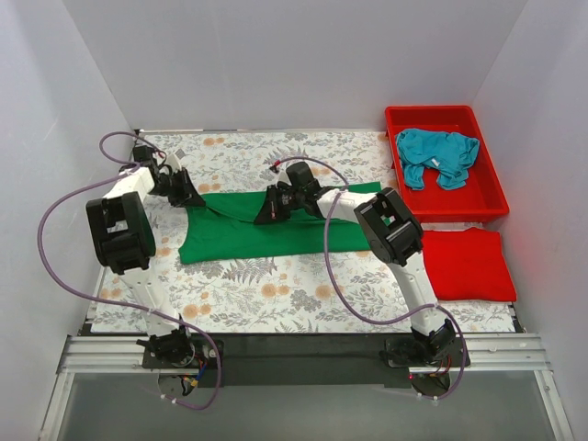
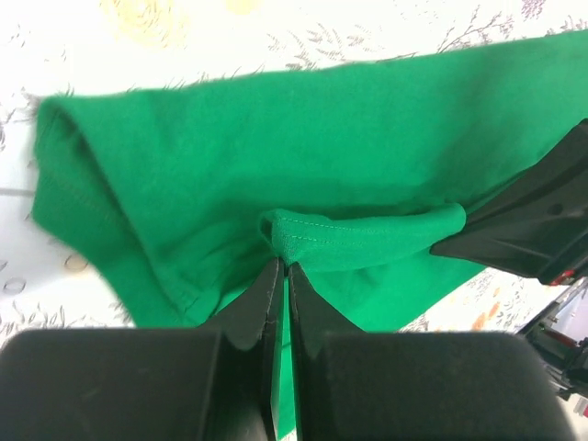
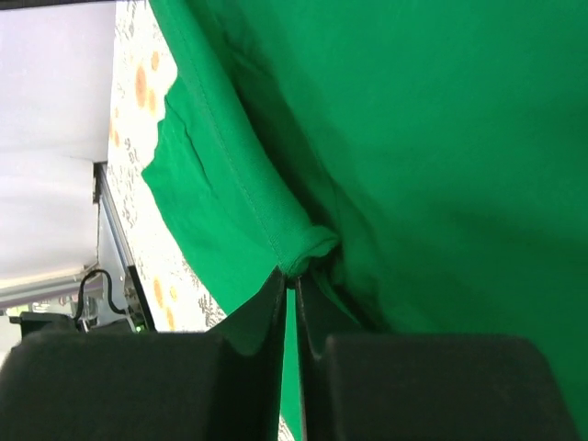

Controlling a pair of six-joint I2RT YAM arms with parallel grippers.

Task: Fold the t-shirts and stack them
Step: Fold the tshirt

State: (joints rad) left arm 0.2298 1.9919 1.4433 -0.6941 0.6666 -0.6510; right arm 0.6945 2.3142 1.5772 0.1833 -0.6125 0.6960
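White walls (image 1: 276,55) are enclosing a table that is wearing a floral tablecloth (image 1: 276,294). At the left of the top view, the left gripper (image 1: 191,196) is reaching down to the upper left corner of the green t-shirt (image 1: 248,237), which is lying across the middle of the frame, partly doubled over. In its wrist view the jaws are pressing together on a small rolled fold of stitched hem, and fabric is bunching just above the tips.

Moving rightward, the right gripper (image 1: 271,209) is meeting a hem across the shirt's middle near the centre of the frame. Its wrist view is showing the jaws likewise pinching a puckered bit of seamed edge, with green cloth hanging around them.

Judging by the creases, this shirt is handling as light, limp and soft. It is probably going to sag between the two grips and cling slightly to the tablecloth rather than slide. Hems and seams are looking like the best holds, since the doubled stitching is giving the fingers something thicker to bite, with the two grips kept well apart.

At the upper right, the teal t-shirt (image 1: 436,156) is lying crumpled inside the red tub (image 1: 459,200). Below the tub, a red cloth (image 1: 469,265) is sitting folded.
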